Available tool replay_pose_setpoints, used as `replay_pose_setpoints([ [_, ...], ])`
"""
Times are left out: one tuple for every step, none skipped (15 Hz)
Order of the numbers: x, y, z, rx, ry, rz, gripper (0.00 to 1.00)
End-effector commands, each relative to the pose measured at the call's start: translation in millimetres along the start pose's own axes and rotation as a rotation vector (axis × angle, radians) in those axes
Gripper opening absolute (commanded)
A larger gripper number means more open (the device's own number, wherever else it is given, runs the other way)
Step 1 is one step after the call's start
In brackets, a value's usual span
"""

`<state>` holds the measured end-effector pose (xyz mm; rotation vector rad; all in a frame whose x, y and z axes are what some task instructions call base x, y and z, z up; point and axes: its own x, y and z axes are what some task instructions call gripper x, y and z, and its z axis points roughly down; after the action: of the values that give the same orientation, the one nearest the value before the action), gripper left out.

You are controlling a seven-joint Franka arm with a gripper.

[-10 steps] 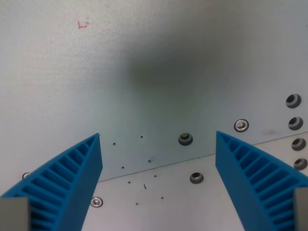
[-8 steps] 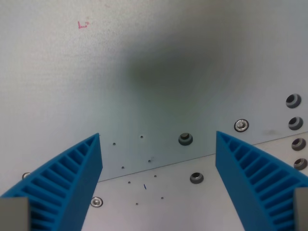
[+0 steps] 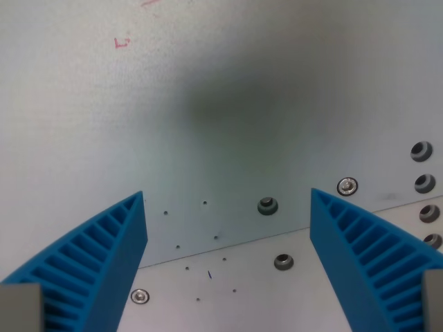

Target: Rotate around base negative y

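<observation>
STEP: rotation about base negative y, probably under way | end effector (image 3: 228, 266): fingers spread wide, holding nothing | below it: bare table (image 3: 228, 104), bolts (image 3: 267, 205) | NEXT: you continue rotating, stay clear.

Seen from the wrist, the gripper (image 3: 228, 266) hangs with its two blue ribbed fingers (image 3: 97, 266) spread wide apart, one at the wrist view's left and one at its right, their tips holding nothing and touching nothing between them.
</observation>
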<state>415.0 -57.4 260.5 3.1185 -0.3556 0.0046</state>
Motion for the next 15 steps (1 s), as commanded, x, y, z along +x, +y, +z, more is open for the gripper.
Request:
replay_pose_setpoints([
  [-3.4, 0.4, -0.4, 0.028, 0.113, 0.001, 1.0],
  [-3.4, 0.4, -0.4, 0.03, 0.125, 0.001, 1.0],
  [-3.4, 0.4, -0.4, 0.033, 0.136, 0.001, 1.0],
  [-3.4, 0.4, -0.4, 0.036, 0.147, 0.001, 1.0],
  [-3.4, 0.4, -0.4, 0.038, 0.159, 0.001, 1.0],
  [-3.4, 0.4, -0.4, 0.041, 0.17, 0.001, 1.0],
  [-3.4, 0.4, -0.4, 0.043, 0.181, 0.001, 1.0],
  [-3.4, 0.4, -0.4, 0.046, 0.193, 0.001, 1.0],
  [-3.4, 0.4, -0.4, 0.049, 0.204, 0.001, 1.0],
  [-3.4, 0.4, -0.4, 0.051, 0.216, 0.001, 1.0],
  [-3.4, 0.4, -0.4, 0.054, 0.227, 0.001, 1.0],
  [-3.4, 0.4, -0.4, 0.057, 0.238, 0.002, 1.0],
  [-3.4, 0.4, -0.4, 0.059, 0.25, 0.002, 1.0],
  [-3.4, 0.4, -0.4, 0.062, 0.261, 0.002, 1.0],
  [-3.4, 0.4, -0.4, 0.064, 0.272, 0.002, 1.0],
])
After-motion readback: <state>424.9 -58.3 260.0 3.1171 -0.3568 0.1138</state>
